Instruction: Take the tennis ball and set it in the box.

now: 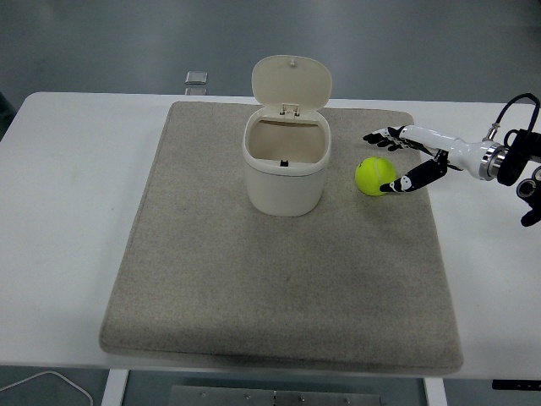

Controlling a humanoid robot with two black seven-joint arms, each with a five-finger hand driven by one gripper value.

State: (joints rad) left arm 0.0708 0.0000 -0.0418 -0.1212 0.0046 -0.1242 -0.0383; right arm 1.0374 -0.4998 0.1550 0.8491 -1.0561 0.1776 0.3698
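Observation:
A yellow-green tennis ball (374, 176) lies on the grey mat (279, 279), just right of the box. The box (286, 161) is a cream tub with its hinged lid standing open at the back. My right hand (390, 161) reaches in from the right edge, low over the mat, with its fingers spread around the ball's right side: the thumb tip sits at the ball's near right, the other fingers at its far right. The hand is not closed on the ball. The left arm is out of view.
The white table (68, 211) carries the mat. A small metal object (196, 78) lies at the far edge behind the mat. A white cable (51, 385) shows at the bottom left.

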